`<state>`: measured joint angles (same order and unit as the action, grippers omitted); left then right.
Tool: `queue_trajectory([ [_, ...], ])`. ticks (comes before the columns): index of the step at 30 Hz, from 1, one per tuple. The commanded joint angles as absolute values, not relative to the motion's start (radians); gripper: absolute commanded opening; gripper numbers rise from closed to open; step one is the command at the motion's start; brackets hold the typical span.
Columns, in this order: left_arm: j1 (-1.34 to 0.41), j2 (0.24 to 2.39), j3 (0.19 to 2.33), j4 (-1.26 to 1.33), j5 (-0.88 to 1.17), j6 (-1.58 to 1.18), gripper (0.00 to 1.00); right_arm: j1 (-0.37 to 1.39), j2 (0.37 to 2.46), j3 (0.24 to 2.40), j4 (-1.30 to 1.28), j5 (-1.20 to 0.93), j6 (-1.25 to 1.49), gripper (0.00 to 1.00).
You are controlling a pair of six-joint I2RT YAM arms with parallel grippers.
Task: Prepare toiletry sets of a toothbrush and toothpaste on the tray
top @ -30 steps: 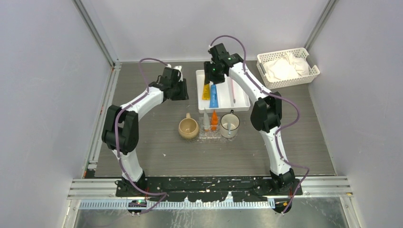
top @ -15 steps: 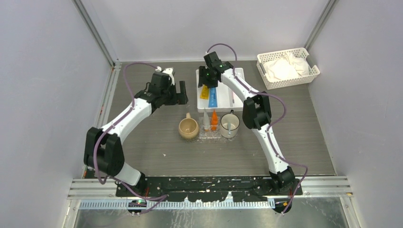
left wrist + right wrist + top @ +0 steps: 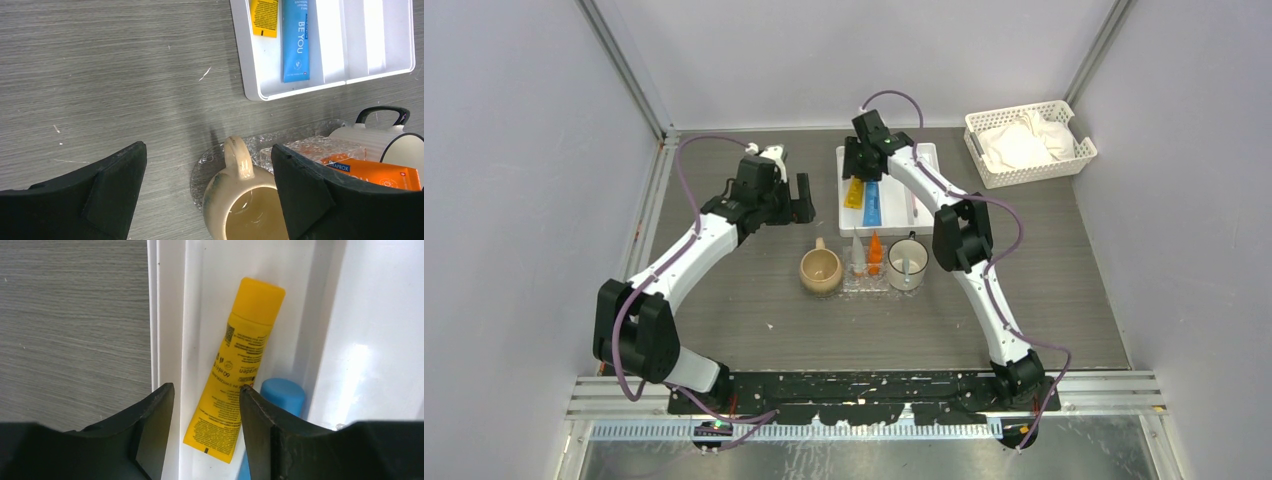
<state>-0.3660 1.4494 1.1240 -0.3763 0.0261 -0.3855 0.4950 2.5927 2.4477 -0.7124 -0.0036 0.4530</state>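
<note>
A yellow toothpaste tube [image 3: 240,365] lies in the left slot of a white compartmented tray [image 3: 929,218], with a blue tube [image 3: 295,40] beside it. My right gripper [image 3: 206,387] hovers open just above the yellow tube. One finger is over the tray's left wall and the other over the tube's right edge. A thin pink toothbrush [image 3: 914,200] lies in the same white tray. The clear textured tray [image 3: 210,160] holds an upright orange tube [image 3: 875,250] and a pale tube [image 3: 857,252]. My left gripper [image 3: 207,150] is wide open and empty, left of the white tray.
A beige mug [image 3: 820,270] stands at the clear tray's left edge. At its right edge is a white mug [image 3: 907,265] with a stick in it. A white slotted basket [image 3: 1029,143] with cloth sits at the back right.
My left gripper has opened wide and its elbow has swung left as the hand drew back and up a little. My right gripper has shifted left and lower over the white tray's left slot.
</note>
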Motion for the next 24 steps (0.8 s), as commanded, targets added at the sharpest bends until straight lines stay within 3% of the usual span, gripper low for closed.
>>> queue_trajectory([
  [1,-0.362,1.433,1.112,-0.357,0.014,-0.385,0.95,0.482,2.566,2.417,-0.645,0.043,0.466,0.56],
  [24,-0.362,1.413,1.092,-0.348,0.014,-0.394,0.94,0.463,2.75,2.545,-0.777,0.103,0.422,0.51],
])
